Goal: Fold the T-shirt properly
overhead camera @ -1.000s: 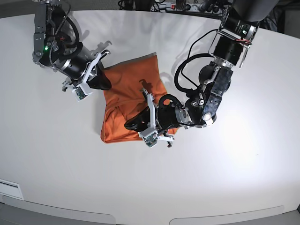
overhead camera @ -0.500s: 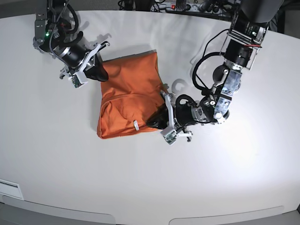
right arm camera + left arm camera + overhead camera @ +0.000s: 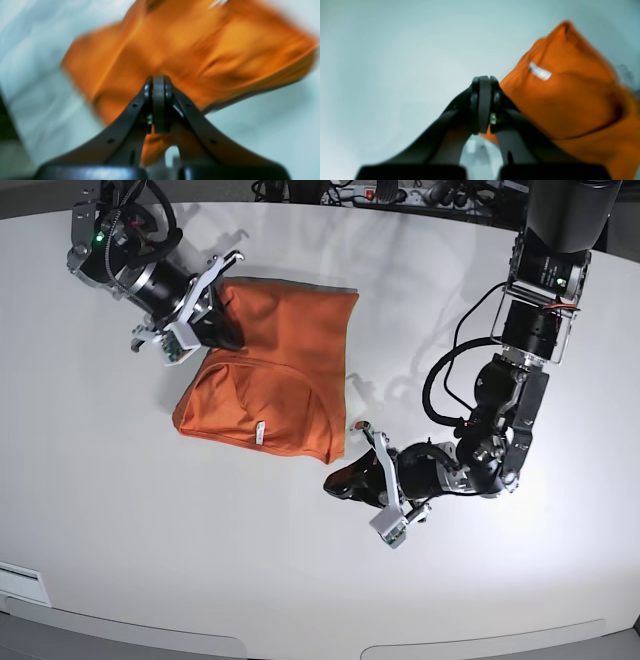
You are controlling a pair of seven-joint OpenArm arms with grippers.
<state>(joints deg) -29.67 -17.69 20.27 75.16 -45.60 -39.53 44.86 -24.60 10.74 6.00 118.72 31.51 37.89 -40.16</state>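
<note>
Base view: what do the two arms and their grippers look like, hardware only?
Both arms are black and silver-grey segmented links with looped black cables. The right gripper and left gripper have black curved fingers on white brackets. A green light glows on the right arm's upper link.

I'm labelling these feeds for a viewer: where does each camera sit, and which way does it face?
Base: high above, looking down on the white table; shows both arms, the left gripper and right gripper, and the T-shirt.
Left wrist: behind the shut left gripper, facing along it over the table toward the T-shirt.
Right wrist: behind the shut right gripper, facing the blurred T-shirt.
Shared: all show the shirt; the white neck tag shows in the base and left wrist views.
</note>
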